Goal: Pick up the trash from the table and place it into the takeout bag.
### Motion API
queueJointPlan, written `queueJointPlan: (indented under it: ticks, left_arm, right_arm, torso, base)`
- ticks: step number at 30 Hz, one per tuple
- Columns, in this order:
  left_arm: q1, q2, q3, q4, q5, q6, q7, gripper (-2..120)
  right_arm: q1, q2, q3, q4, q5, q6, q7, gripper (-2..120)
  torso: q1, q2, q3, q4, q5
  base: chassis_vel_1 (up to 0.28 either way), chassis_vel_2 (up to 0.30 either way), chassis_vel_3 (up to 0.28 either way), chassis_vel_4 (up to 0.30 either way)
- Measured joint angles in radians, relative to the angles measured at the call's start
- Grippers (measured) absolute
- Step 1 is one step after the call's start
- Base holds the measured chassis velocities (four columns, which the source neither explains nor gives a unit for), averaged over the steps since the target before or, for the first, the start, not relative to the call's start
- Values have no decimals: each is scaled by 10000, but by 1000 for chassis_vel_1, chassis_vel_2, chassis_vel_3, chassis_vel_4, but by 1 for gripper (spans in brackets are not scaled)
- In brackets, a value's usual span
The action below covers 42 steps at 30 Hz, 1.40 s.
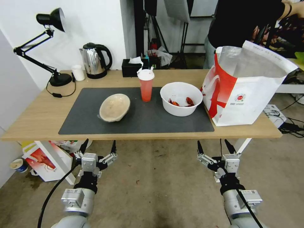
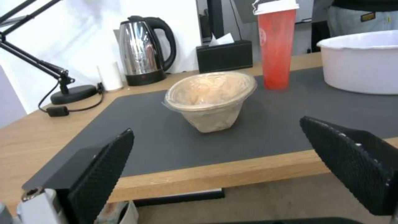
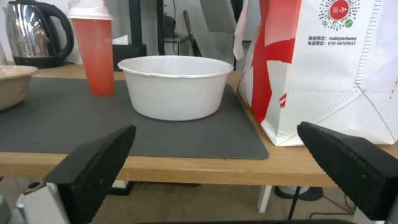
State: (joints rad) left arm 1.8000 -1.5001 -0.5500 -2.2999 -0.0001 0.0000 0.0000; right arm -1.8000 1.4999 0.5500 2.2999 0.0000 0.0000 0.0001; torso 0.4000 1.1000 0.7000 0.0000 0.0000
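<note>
On the dark mat (image 1: 139, 118) of the light-wood table (image 1: 34, 120) stands the trash. It is a shallow beige bowl (image 1: 114, 107) tilted at the left, a tall red cup (image 1: 146, 85) with a white lid in the middle, and a wide white bowl (image 1: 181, 98) holding red crayfish scraps. The takeout bag (image 1: 247, 88), white with a red band, stands open at the table's right end. Both grippers hang below the front edge, open and holding nothing. The left gripper (image 1: 99, 144) faces the beige bowl (image 2: 209, 99). The right gripper (image 1: 212, 144) faces the white bowl (image 3: 176, 87) and the bag (image 3: 331, 71).
Along the back edge stand a black desk lamp (image 1: 52, 47), a small white cup (image 1: 78, 72), a steel kettle (image 1: 95, 60) and a black tissue box (image 1: 131, 68). A red-and-white printed box (image 1: 44, 160) sits on the floor under the table's left end.
</note>
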Motion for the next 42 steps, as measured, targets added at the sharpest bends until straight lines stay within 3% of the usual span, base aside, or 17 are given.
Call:
queueJointPlan:
  ticks: [18, 26, 28, 30, 32, 42]
  left_arm:
    - [0, 0, 0, 0, 0, 0, 0, 100]
    - [0, 0, 0, 0, 0, 0, 1, 100]
    - [3, 4, -8, -1, 2, -2, -3, 100]
    - [1, 7, 4, -1, 2, 2, 6, 100]
    - [4, 0, 2, -1, 2, 0, 5, 100]
    - [0, 0, 0, -1, 1, 0, 0, 100]
  right_arm:
    - [63, -14, -191, -137, -80, -78, 80, 100]
    - [747, -155, -2497, -1742, -1177, -1468, 1010, 100]
    - [900, -257, -3119, -2078, -1499, -1799, 1274, 100]
    - [886, -319, -3261, -1989, -1580, -1806, 1329, 100]
    - [790, -383, -3390, -1806, -1606, -1805, 1354, 100]
    - [431, -668, -3255, -666, -1582, -1745, 1334, 100]
  torso:
    - [0, 0, -1, -1, -7]
    - [0, 0, 0, 0, 0]
    - [1, -1, 0, 8, -15]
    - [0, 0, 0, 2, -16]
    - [0, 0, 0, -1, 9]
    - [0, 0, 0, 0, 2]
  base:
    - [0, 0, 0, 0]
    - [0, 0, 0, 0]
    - [0, 0, 0, 0]
    - [0, 0, 0, 0]
    - [0, 0, 0, 0]
    - [0, 0, 0, 0]
